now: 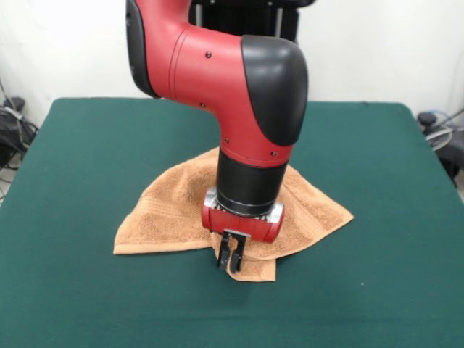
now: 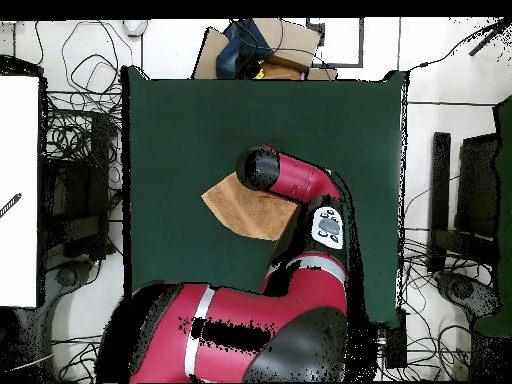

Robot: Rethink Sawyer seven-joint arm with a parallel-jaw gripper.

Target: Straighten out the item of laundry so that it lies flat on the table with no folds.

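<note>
Towel (image 1: 170, 210): one, orange-tan, rumpled with folded layers near the middle of one green table (image 1: 87, 145). Gripper (image 1: 231, 259): one, fingers nearly closed, pinching the towel's front edge.

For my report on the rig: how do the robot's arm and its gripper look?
The arm has glossy red rounded shells with black caps and a black cylindrical wrist with a silver ring. A red collar carries the small dark gripper with narrow fingers. No loose cables show on it.
</note>
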